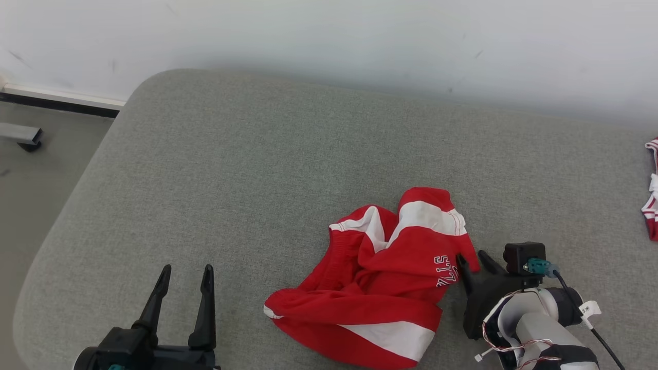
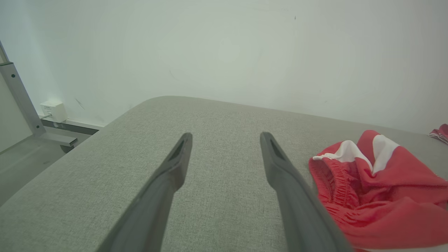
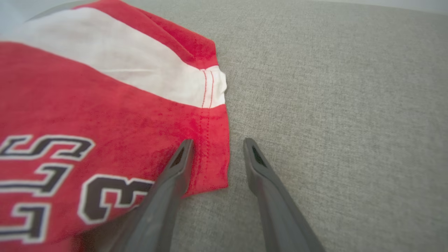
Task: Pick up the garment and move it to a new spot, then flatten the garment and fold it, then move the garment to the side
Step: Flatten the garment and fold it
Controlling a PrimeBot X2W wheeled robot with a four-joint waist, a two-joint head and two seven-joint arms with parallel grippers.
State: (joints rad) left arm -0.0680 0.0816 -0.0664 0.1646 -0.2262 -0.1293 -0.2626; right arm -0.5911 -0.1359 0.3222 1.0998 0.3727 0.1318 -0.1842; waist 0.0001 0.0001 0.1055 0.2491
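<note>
Two grippers for you to note, both over the grey padded surface (image 1: 216, 169) that fills the middle of your head view. Item one: the red shorts (image 1: 380, 288), white-banded with dark outlined lettering, lie crumpled on that surface towards its near right, gathered waistband facing the left arm. Item two: the right gripper (image 3: 217, 141) sits low at the shorts' right-hand hem corner. You see its jaws parted, one finger over the red fabric by the stitched hem, the other over bare padding just beside it, with the hem edge between them and nothing pinched. Item three: the left gripper (image 1: 186, 270) hangs at the near left, jaws spread wide and empty, well apart from the shorts with bare padding between. Item four: a second red-and-white striped cloth (image 1: 652, 195) lies at the far right edge of the surface, apart from the shorts. Item five: a white wall (image 1: 329, 31) runs behind the surface. Item six: a metal frame foot (image 1: 23, 136) rests on the floor (image 1: 31, 216) to the left. Item seven: a black cable (image 1: 591, 329) trails from the right wrist.
</note>
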